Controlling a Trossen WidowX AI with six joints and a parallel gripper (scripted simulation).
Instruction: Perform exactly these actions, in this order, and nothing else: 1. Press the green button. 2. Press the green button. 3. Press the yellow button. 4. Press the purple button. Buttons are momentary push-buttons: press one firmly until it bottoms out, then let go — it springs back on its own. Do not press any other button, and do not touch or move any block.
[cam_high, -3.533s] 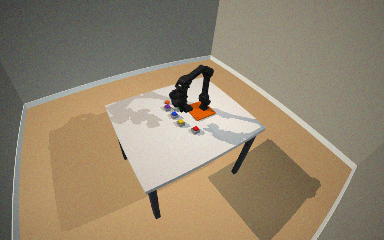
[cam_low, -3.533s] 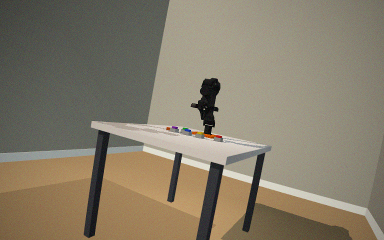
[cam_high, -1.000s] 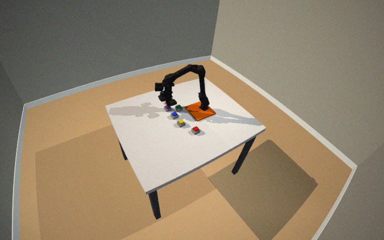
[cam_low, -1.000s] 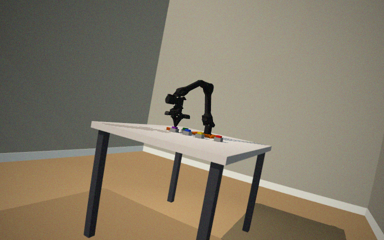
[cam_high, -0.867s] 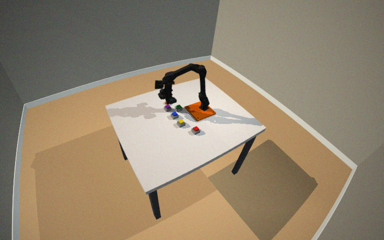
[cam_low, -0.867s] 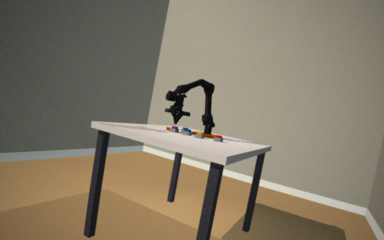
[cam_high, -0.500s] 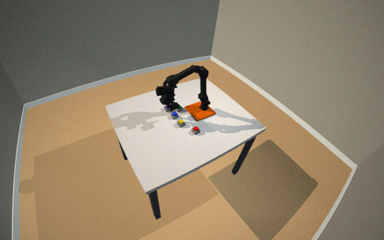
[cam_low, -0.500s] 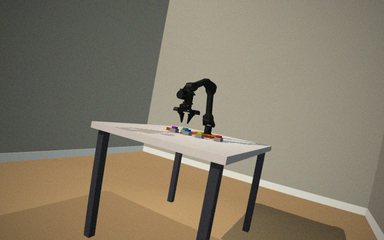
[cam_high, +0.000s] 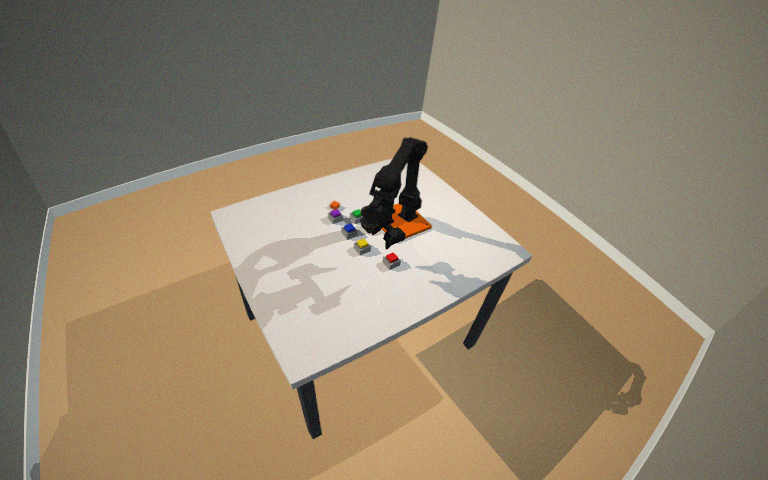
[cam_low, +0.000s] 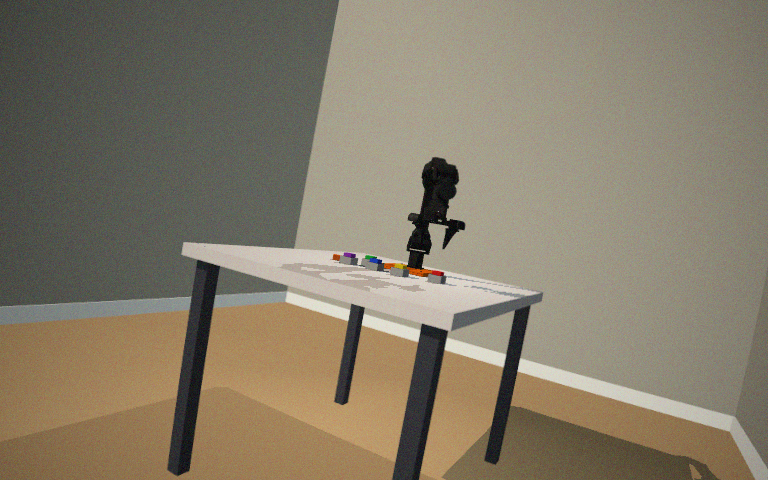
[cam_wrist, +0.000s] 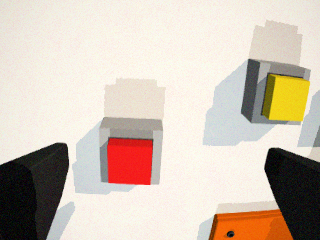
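Red button (cam_wrist: 130, 160) sat beneath the released, empty hand (cam_wrist: 167, 180) (yellow button (cam_wrist: 287, 98) beside); any descent risked a forbidden press, though height seemed hard to judge.

The black arm (cam_high: 396, 181) folds over its orange base (cam_high: 416, 223), gripper (cam_high: 380, 232) open beside the yellow button (cam_high: 362, 244).

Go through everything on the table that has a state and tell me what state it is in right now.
Pincer: open, holding nothing, raised above the table.
Arm: folded in over its orange base.
Red button: up, untouched.
Yellow button: up, untouched.
Green button: untouched.
Blue button: untouched.
Purple button: untouched.
Orange block: resting on the table beside the purple button.
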